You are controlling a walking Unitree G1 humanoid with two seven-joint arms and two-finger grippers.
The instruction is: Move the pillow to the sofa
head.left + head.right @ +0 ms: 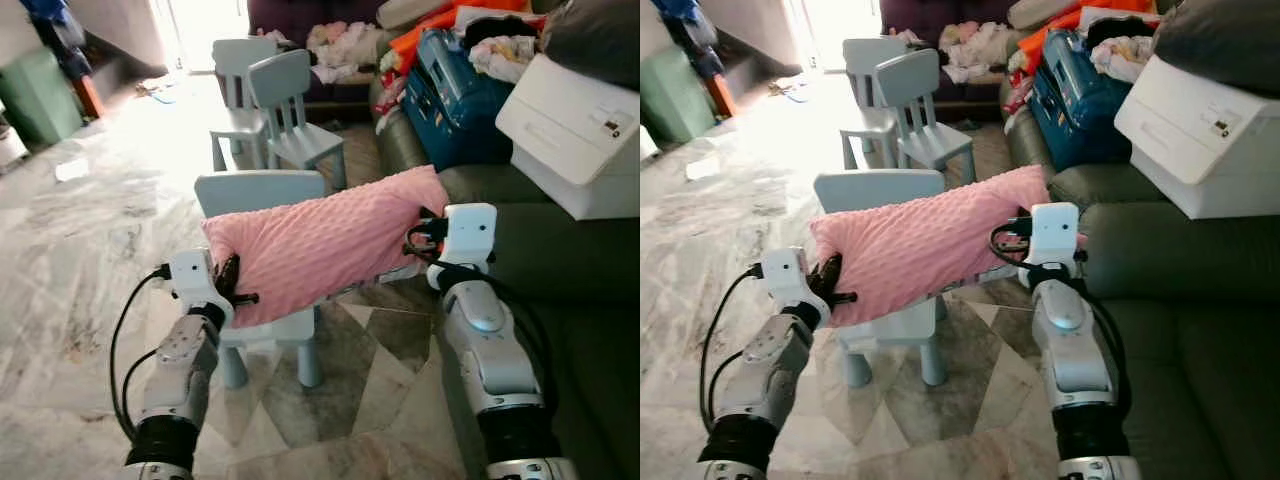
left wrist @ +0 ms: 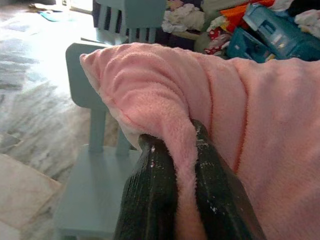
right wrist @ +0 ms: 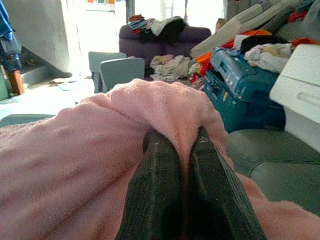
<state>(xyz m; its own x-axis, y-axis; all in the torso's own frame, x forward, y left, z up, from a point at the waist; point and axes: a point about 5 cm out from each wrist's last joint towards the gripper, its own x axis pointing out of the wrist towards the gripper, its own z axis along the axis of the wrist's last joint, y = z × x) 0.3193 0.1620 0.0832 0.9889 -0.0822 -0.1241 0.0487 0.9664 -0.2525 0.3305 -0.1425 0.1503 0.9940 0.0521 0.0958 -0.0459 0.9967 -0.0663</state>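
Observation:
A pink fleece pillow (image 1: pixel 320 245) hangs stretched between my two grippers, above a small pale blue chair (image 1: pixel 262 190). My left gripper (image 1: pixel 228 280) is shut on the pillow's left corner; in the left wrist view its black fingers (image 2: pixel 150 200) pinch a fold of pink fabric (image 2: pixel 180 150). My right gripper (image 1: pixel 428 232) is shut on the pillow's right end, and its fingers (image 3: pixel 155 190) squeeze fabric in the right wrist view. The dark green sofa (image 1: pixel 570 270) lies just right of the pillow, its seat below my right arm.
A white box (image 1: pixel 575 135) and a blue case (image 1: pixel 455 95) with piled clothes sit on the sofa's far part. Two more pale blue chairs (image 1: pixel 285 100) stand behind. Marble floor (image 1: pixel 80 230) spreads to the left, with a green bin (image 1: pixel 35 95) far left.

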